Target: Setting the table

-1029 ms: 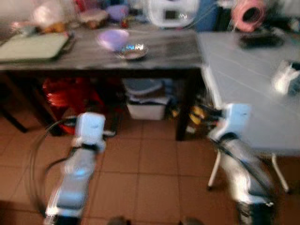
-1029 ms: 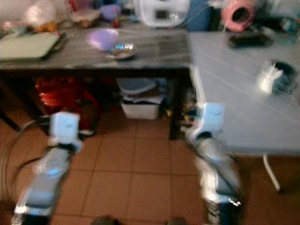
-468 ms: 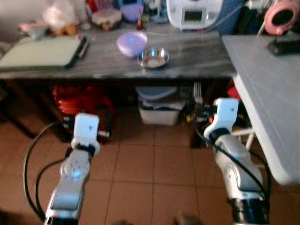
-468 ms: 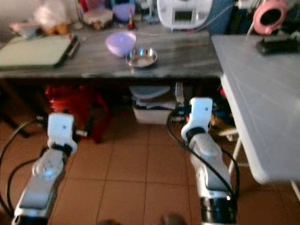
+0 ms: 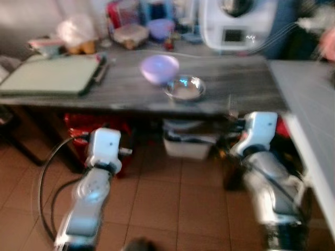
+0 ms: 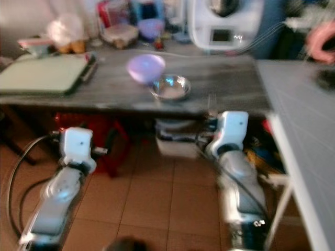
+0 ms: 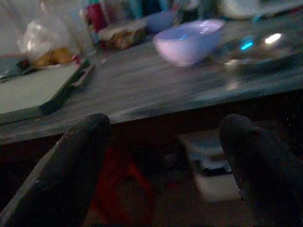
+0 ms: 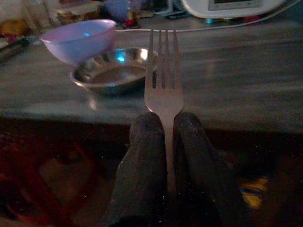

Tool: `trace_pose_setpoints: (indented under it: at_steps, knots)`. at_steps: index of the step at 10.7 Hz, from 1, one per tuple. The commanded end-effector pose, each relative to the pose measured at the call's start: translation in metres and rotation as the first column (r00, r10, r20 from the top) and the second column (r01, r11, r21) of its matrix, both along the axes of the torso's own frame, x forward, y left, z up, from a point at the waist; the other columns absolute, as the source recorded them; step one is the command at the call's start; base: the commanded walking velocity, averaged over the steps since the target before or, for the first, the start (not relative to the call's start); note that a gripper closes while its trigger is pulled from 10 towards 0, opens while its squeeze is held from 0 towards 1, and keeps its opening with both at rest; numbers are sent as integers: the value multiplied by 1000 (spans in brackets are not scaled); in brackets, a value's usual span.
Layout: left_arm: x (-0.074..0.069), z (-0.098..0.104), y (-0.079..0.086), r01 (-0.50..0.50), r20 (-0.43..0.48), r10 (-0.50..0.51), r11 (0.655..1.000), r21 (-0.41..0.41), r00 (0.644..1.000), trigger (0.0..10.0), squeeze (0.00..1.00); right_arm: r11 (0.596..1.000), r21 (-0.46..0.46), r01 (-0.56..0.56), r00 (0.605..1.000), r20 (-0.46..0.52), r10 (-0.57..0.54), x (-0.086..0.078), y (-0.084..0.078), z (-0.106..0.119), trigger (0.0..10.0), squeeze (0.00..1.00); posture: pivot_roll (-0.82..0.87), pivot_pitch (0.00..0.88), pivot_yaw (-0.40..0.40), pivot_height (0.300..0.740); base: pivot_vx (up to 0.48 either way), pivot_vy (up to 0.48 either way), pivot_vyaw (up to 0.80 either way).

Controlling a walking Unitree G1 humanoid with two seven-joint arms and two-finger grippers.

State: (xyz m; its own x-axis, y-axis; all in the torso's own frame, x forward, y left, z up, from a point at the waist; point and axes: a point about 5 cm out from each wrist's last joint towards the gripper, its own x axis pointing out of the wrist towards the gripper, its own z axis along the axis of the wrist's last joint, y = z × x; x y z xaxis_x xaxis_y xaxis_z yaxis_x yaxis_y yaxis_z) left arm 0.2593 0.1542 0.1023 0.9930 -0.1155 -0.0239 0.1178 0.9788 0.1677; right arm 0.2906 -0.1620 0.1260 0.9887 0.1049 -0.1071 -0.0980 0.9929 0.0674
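A metal fork [image 8: 163,90] stands tines-up between the two black fingers [image 8: 144,142] of my right gripper [image 8: 164,130], which is shut on its handle just in front of the dark table's [image 5: 125,94] front edge. On that table sit a lilac bowl [image 5: 159,68] and a shiny steel dish [image 5: 184,88] side by side, a short way beyond the fork's tines [image 5: 230,101]. My left gripper [image 7: 165,142] is open and holds nothing, level with the table edge and left of the bowl [image 7: 188,40].
A green tray [image 5: 49,75] lies on the table's left part. Jars, containers and a white appliance [image 5: 236,23] crowd its back. A grey-white table [image 6: 303,120] adjoins on the right. A red item [image 5: 78,123] and a white bin [image 5: 188,144] sit underneath on the tiled floor.
The camera has swung left and nearer the dark table, so the bowl and dish sit closer to centre. The fork stays in my right gripper.
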Motion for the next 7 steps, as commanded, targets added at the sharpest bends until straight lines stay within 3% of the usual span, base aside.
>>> trace_pose_setpoints:
  at_steps: [1,3,5,7]
  knots:
    - [2,5,-4,18,17,-18,1000,-3,1000,10000,0,999,-14,30,999,21,-29,1,-8,5,10000,0,-57,15,66,740,480,0,0]
    - [1,4,-5,22,13,-22,1000,-3,1000,10000,0,999,-14,33,999,25,-33,2,-8,5,10000,0,-56,16,67,740,480,0,0]
    - [-1,4,-4,28,10,-28,999,-20,1000,10000,0,992,-52,114,993,32,-112,4,-17,5,10000,0,-51,18,67,740,480,0,0]
    - [-5,4,-1,19,12,-18,999,-49,1000,10000,0,981,-70,183,983,34,-181,5,-28,4,10000,0,-49,21,67,740,0,0,0]
